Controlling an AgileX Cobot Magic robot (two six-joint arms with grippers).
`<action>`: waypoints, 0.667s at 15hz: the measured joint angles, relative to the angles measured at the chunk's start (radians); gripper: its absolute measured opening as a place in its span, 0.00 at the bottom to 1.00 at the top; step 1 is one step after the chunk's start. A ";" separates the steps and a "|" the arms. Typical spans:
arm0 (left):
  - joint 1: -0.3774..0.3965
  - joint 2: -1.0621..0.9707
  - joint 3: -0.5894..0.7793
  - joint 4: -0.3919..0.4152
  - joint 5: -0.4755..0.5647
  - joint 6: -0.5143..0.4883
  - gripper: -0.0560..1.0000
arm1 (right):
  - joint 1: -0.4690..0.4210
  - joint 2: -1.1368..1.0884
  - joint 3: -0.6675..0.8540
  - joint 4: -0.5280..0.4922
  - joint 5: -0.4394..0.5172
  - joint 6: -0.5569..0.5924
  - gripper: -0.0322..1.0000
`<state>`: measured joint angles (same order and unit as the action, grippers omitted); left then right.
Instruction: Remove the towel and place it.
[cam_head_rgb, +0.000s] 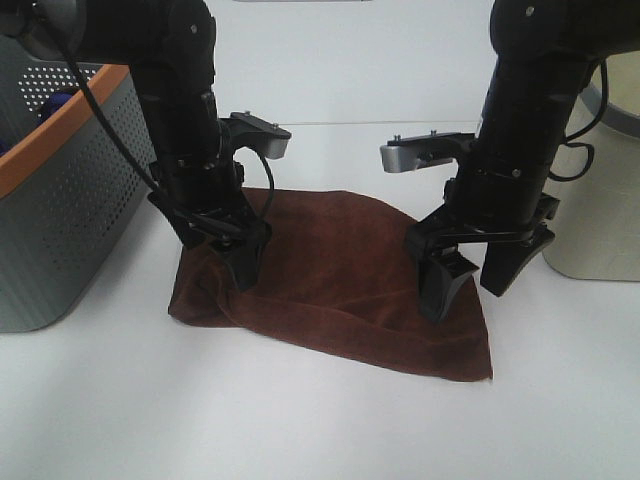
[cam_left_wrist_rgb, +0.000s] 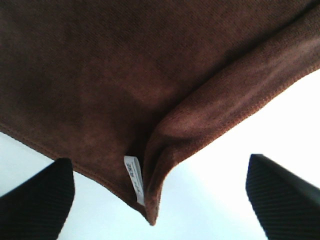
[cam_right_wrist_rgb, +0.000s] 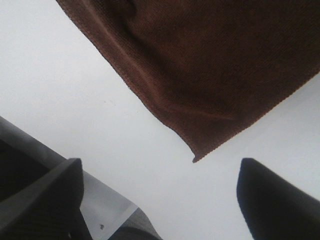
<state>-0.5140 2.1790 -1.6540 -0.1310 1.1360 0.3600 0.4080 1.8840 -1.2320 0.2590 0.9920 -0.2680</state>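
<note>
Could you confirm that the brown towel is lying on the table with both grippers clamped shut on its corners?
Not quite: the towel does lie on the table, but both grippers are open. The left wrist view shows the left gripper with fingers spread either side of a corner, and the right wrist view shows the right gripper likewise.

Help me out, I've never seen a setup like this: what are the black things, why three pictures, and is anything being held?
The black things are two robot arms. One picture is from a camera mounted high; the other two look out from each arm's wrist. A reddish-brown towel lies on the white table, between a grey basket and a pale bin. The left gripper and right gripper stand open over its two ends. The wrist views show a towel corner between the fingers, not pinched. Nothing is held.
</note>
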 joint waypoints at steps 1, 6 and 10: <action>0.000 -0.005 -0.020 0.000 0.000 -0.001 0.88 | 0.000 -0.026 0.000 -0.001 0.000 0.004 0.83; 0.000 -0.099 -0.136 -0.036 0.049 -0.064 0.88 | 0.000 -0.125 -0.158 -0.012 0.050 0.138 0.83; 0.008 -0.205 -0.160 -0.013 0.073 -0.149 0.88 | -0.001 -0.179 -0.362 -0.106 0.087 0.293 0.83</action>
<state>-0.5060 1.9740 -1.8140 -0.1440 1.2090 0.2110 0.4070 1.7050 -1.5940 0.1530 1.0790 0.0250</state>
